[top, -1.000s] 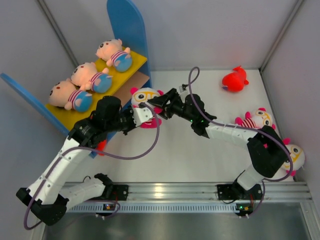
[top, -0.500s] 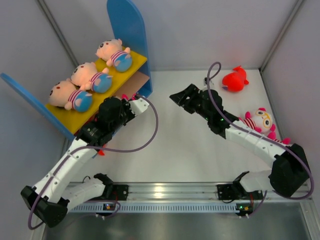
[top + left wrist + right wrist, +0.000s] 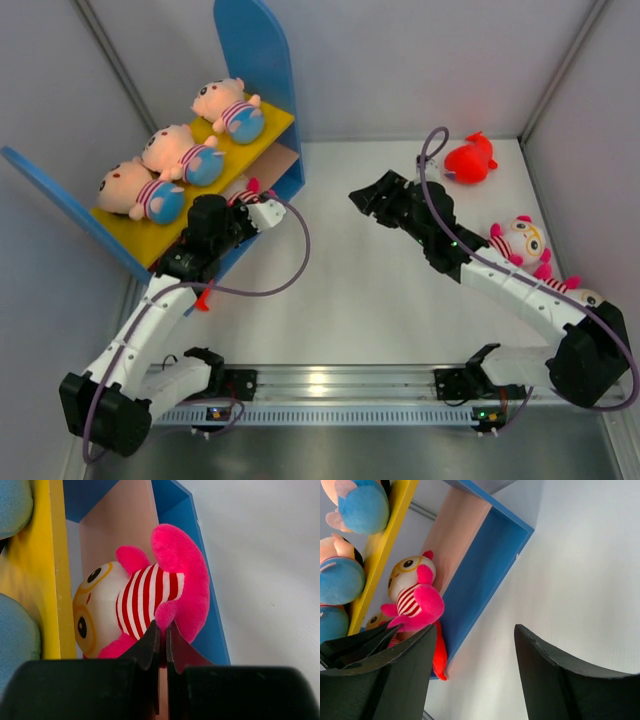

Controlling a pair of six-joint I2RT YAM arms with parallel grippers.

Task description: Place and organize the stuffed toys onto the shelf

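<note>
left pincer [image 3: 160,629] is nearly closed, tips pinching the pink foot of the white-faced doll [image 3: 131,602]. The doll is inside the lower tier of the shelf [image 3: 252,50], below the yellow upper board [image 3: 55,570] and against the tan lower board [image 3: 117,525].

Grip at the foot looks deliberate to me: head goes in first, and the fingers stay at the open front, clear of the upper board.

Orientation: the head-to-feet axis runs across the tier. Head is next to the yellow edge, feet toward the blue edge and the pincer. Striped belly and glasses face up toward the yellow board. Can't tell if it's resting on the board yet or only hanging from the pinch.

Top tier: 3 peach-faced dolls [image 3: 180,155] lie in a row with axes parallel. Heads point to the back, blue pants to the front edge. Same axis as the new one, so the layout is consistent.

right pincer [image 3: 475,627] is wide, holding nothing. It hovers mid-bench [image 3: 340,290], apart from the shelf. My read is that it's keeping out of left's way.

Not shelved: the red plush [image 3: 470,160] at the far right of the bench, and another glasses doll [image 3: 518,240] beside the right arm. A 3rd is partly hidden near that arm's base.
</note>
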